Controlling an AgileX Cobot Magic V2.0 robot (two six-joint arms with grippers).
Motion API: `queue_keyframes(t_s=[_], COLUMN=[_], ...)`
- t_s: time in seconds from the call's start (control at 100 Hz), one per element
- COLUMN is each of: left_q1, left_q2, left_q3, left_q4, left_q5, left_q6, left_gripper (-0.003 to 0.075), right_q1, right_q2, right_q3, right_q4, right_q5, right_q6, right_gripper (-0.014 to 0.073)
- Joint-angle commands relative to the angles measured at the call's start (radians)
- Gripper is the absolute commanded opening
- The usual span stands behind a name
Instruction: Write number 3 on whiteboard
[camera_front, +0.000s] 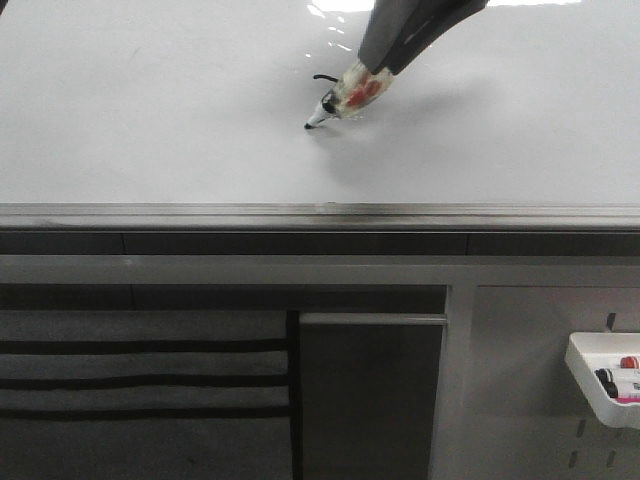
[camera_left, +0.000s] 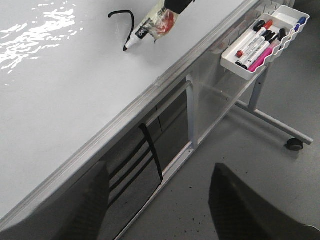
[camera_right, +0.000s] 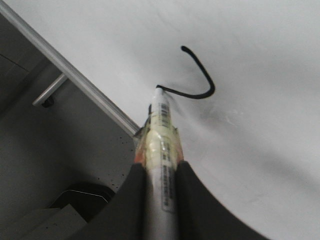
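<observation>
The whiteboard (camera_front: 150, 110) lies flat and glossy, with a grey rail (camera_front: 320, 213) along its near edge. My right gripper (camera_front: 378, 66) is shut on a white marker (camera_front: 345, 98) wrapped in tape, and the black tip touches the board. In the right wrist view the fingers (camera_right: 192, 200) clamp the marker (camera_right: 162, 145). Of the number 3 only a black hooked stroke (camera_right: 202, 80) shows, running to the tip; it also shows in the left wrist view (camera_left: 124, 15). My left gripper (camera_left: 160, 210) is open and empty, off the board's edge above the floor.
A white tray (camera_left: 227, 61) with several markers hangs on the board's stand at the right; it also shows in the front view (camera_front: 585, 375). Grey panels with black slots (camera_front: 140, 380) sit below the rail. A stand leg with a castor (camera_left: 294, 144) rests on the floor.
</observation>
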Motion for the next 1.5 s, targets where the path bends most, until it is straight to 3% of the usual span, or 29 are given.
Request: queue_keyframes(t_s=[0.0, 0.26, 0.4, 0.53, 0.66, 0.8, 1.0, 1.16, 1.31, 1.49], left_q1=[0.004, 0.004, 0.004, 0.004, 0.004, 0.004, 0.004, 0.004, 0.004, 0.004], left_q2=[-0.011, -0.011, -0.011, -0.011, -0.011, -0.011, -0.011, -0.011, -0.011, -0.011], left_q3=[-0.026, -0.026, -0.026, -0.026, -0.026, -0.026, -0.026, -0.026, -0.026, -0.026], left_q4=[-0.036, -0.036, -0.036, -0.036, -0.036, -0.036, -0.036, -0.036, -0.036, -0.056], left_q5=[-0.046, -0.046, -0.046, -0.046, -0.046, -0.046, -0.048, -0.056, -0.056, -0.071], left_q6=[-0.010, -0.010, -0.010, -0.010, -0.010, -0.010, -0.010, -0.010, -0.010, -0.010], left_gripper=[0.0410, 0.0410, 0.0410, 0.0410, 0.0410, 0.0410, 0.0410, 0.0410, 0.0410, 0.0410], right_q1=[-0.021, -0.053, -0.009, 0.042, 0.060, 0.081, 0.098, 0.098, 0.098, 0.110], right_q2=[-0.032, -0.101, -0.084, -0.045, -0.041, -0.159, -0.385, -0.501, -0.540, -0.534], right_q3=[-0.037, 0.024, 0.117, 0.103, 0.045, 0.089, 0.325, 0.473, 0.500, 0.500], right_q4=[-0.027, -0.031, -0.017, -0.016, -0.002, 0.027, 0.027, 0.027, 0.027, 0.027], right_q5=[-0.097, -0.005, -0.116, -0.222, -0.181, -0.169, -0.239, -0.249, -0.212, -0.219], right_q6=[0.010, 0.010, 0.010, 0.010, 0.010, 0.005, -0.007, -0.063, -0.117, -0.413], right_gripper=[-0.0048, -0.0048, -0.0048, -0.0048, -0.0048, -0.0048, -0.0048, -0.0048, -0.0048, -0.0048])
